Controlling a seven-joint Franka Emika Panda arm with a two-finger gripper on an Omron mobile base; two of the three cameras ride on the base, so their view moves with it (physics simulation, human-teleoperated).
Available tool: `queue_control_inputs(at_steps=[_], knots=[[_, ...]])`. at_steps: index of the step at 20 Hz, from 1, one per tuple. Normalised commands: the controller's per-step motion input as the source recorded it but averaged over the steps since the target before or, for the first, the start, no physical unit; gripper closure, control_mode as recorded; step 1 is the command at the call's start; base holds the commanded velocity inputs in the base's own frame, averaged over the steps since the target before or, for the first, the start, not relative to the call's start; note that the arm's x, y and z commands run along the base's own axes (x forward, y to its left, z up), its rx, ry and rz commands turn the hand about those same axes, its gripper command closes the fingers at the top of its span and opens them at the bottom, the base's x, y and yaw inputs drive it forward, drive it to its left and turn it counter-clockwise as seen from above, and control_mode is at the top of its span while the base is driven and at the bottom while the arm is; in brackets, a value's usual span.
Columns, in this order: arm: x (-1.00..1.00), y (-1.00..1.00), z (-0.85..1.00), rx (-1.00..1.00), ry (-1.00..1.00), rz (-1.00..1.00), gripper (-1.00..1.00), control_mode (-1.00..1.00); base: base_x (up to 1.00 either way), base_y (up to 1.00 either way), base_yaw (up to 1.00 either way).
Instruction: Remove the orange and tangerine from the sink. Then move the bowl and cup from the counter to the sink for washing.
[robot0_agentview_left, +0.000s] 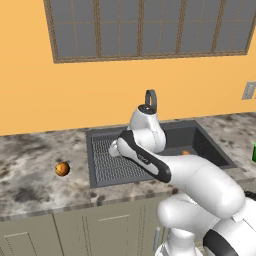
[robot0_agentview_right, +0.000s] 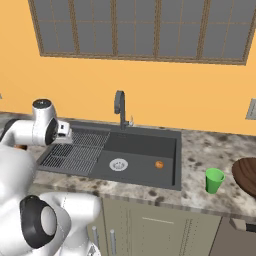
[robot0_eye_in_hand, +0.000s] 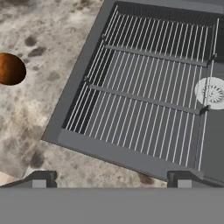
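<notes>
We see the claw (robot0_eye_in_hand: 111, 177) spread wide and holding nothing, hanging over the near left corner of the sink (robot0_agentview_right: 150, 145), above the ribbed draining grid (robot0_eye_in_hand: 144, 96) and the marbled tabletop (robot0_agentview_left: 35, 170). In the hand view its two dark fingertips (robot0_eye_in_hand: 39, 179) stand well apart, one over the tabletop and one over the sink's rim.

One round orange fruit (robot0_agentview_left: 62, 168) lies on the tabletop to the left of the sink, apart from the basin's edge; we see it too in the hand view (robot0_eye_in_hand: 9, 69). A second, smaller orange fruit (robot0_agentview_right: 159, 164) rests on the sink's floor, to the right of the round silver drain (robot0_agentview_right: 118, 164). We cannot tell which is the orange and which the tangerine.

The green cup (robot0_agentview_right: 214, 180) stands upright on the tabletop to the right of the sink, near the front edge. The reddish-brown bowl (robot0_agentview_right: 246, 175) sits just to the right of the cup. The curved dark faucet (robot0_agentview_right: 120, 107) rises behind the basin.
</notes>
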Motion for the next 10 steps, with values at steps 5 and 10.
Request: queue_control_inputs(at_steps=[5, 10], knots=[[-0.01, -0.5, 0.08, 0.0, 0.0, 0.0, -1.0, -1.0, 0.0, 0.0, 0.0], [-0.01, -0.48, 0.02, 0.0, 0.0, 0.0, -1.0, -1.0, 0.0, 0.0, 0.0]])
